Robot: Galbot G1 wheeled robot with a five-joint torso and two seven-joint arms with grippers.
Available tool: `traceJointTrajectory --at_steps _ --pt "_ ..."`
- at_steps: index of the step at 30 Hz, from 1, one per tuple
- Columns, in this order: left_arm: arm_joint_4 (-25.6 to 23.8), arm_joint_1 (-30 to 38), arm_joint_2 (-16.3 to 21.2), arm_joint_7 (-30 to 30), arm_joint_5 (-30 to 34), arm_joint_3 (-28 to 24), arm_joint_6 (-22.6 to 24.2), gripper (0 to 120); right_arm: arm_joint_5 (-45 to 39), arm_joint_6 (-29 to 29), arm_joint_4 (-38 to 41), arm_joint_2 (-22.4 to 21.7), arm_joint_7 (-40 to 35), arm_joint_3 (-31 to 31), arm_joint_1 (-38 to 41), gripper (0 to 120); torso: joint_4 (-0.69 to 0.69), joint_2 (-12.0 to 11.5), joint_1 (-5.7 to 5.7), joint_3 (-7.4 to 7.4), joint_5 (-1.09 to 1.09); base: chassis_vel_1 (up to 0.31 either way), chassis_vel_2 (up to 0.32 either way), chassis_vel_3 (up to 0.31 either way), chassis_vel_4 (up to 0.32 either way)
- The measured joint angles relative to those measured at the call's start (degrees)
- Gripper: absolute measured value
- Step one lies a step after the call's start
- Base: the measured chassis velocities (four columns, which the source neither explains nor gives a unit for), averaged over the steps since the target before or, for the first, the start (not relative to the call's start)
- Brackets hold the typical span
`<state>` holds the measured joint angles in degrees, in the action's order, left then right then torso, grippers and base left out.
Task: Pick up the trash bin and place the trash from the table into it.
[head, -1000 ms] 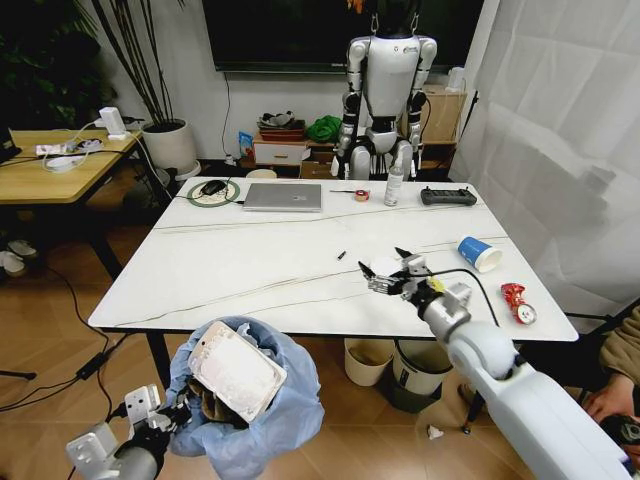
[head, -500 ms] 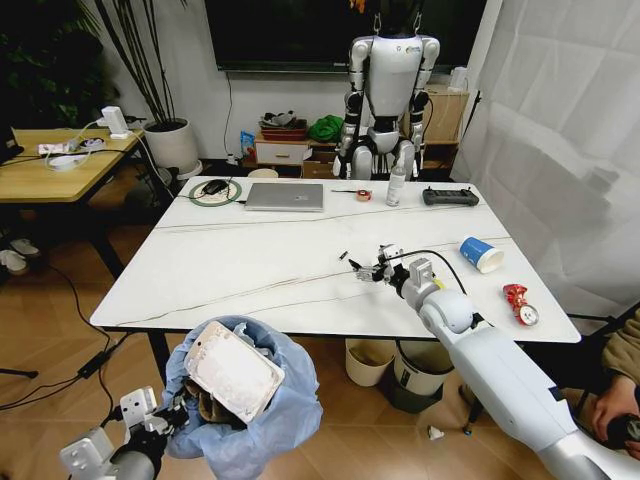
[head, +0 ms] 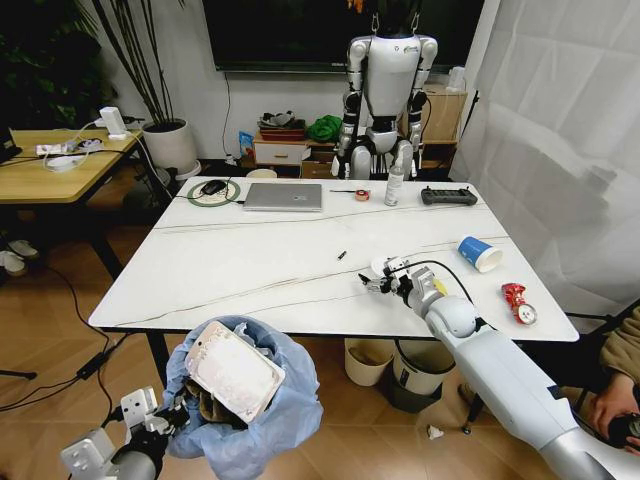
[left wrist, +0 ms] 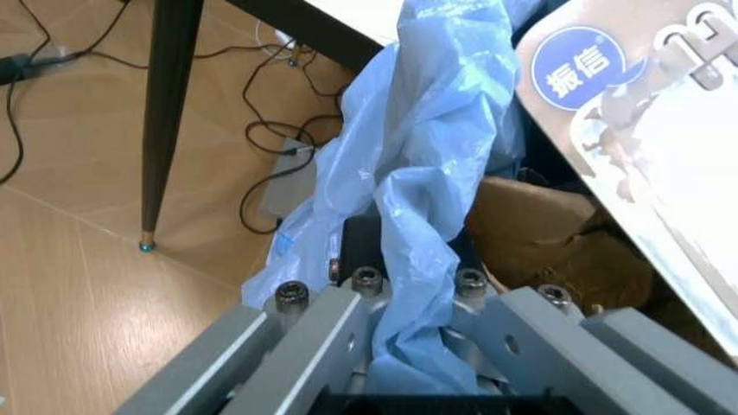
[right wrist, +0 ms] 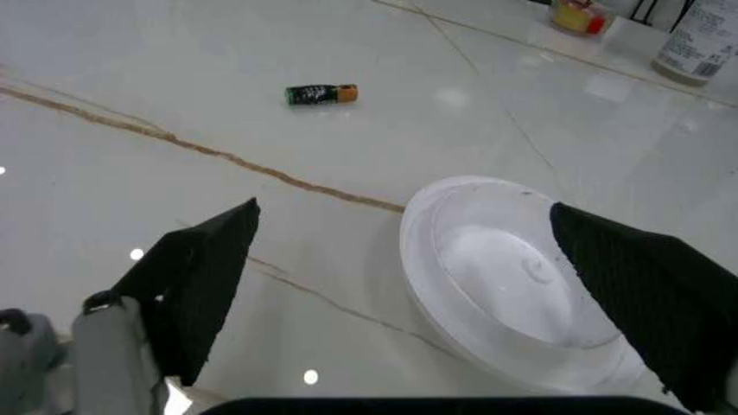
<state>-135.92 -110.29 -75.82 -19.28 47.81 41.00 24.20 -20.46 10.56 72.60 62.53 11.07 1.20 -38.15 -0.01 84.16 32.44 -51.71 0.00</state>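
The robot's left gripper (head: pixel 150 425) hung low in front of the table (head: pixel 250 270), below its near edge, with its fingers (left wrist: pixel 334 328) clamped on the rim of the trash bin (head: pixel 255 420) through a bunch of the light-blue liner. The bin sat just under the table's front edge, already stuffed: a clear plastic tray (head: pixel 233 370) with a printed label lay tilted across its mouth, and a brown cardboard piece (left wrist: pixel 542 238) was wedged beneath it.

The right gripper (head: pixel 378 283) reached out over the marble-look top, down near the surface toward the front right part. Its two black fingers (right wrist: pixel 196 277) stood spread wide apart, holding nothing, and a small white round lid (right wrist: pixel 513 281) lay flat on the table between them, closer to one finger than the other. A little way beyond it lay a small black battery with an orange end (right wrist: pixel 321 94).

Further right on the table, a blue paper cup (head: pixel 480 254) lay on its side, and a crushed red can (head: pixel 517 302) rested near the right edge. At the far side sat a closed laptop (head: pixel 284 196).
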Motion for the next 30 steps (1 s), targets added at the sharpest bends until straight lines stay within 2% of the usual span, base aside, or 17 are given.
traceJointTrajectory --at_steps 2,4,10,12,18,19,24,27,30 --pt "0.09 0.02 0.03 0.01 0.03 0.00 0.00 0 0.15 -0.06 -0.61 0.16 0.06 0.01 0.17 81 0.01 0.00 0.00 0.00 0.00 0.000 0.000 0.000 0.000" --pt "0.14 0.04 0.06 0.01 0.05 0.00 0.00 0 0.17 -0.07 -0.70 0.16 0.07 0.01 0.18 79 0.01 0.00 0.00 0.00 0.00 0.000 0.000 0.000 0.000" --pt "0.49 0.46 0.34 0.02 0.31 -0.02 -0.02 0 0.57 -0.07 -1.36 -0.12 0.09 0.13 0.11 55 0.00 0.00 0.00 0.00 0.00 0.000 0.000 0.000 0.000" --pt "0.54 0.50 0.40 0.02 0.34 -0.02 -0.02 0 0.62 -0.07 -1.44 -0.14 0.09 0.15 0.08 51 0.00 0.00 0.00 0.00 0.00 0.000 0.000 0.000 0.000" --pt "0.86 0.85 0.74 0.02 0.67 -0.01 -0.03 0 0.74 -0.01 -1.73 -1.10 0.10 1.04 0.17 23 0.00 0.01 0.00 0.01 -0.01 0.000 0.000 0.000 0.000" --pt "0.86 0.85 0.74 0.02 0.67 -0.01 -0.03 0 0.74 -0.01 -1.73 -1.10 0.10 1.04 0.17 23 0.00 0.01 0.00 0.01 -0.01 0.000 0.000 0.000 0.000" --pt "1.09 0.94 0.90 0.02 0.85 -0.03 -0.07 0 0.70 0.02 -1.75 -1.11 0.08 1.16 0.22 5 0.00 0.01 0.00 0.01 -0.01 0.000 0.000 0.000 0.000" --pt "1.16 1.06 0.95 0.02 0.93 -0.06 -0.08 0 0.41 0.05 -0.93 -1.58 0.08 1.16 0.20 0 0.01 0.01 0.00 0.00 0.01 0.000 0.000 0.000 0.000" --pt "1.40 1.17 1.02 0.02 0.94 -0.41 -0.09 0 -3.13 -0.51 4.70 -4.55 0.09 1.13 -0.71 0 0.01 0.01 0.01 0.00 0.00 0.000 0.000 0.000 0.000"
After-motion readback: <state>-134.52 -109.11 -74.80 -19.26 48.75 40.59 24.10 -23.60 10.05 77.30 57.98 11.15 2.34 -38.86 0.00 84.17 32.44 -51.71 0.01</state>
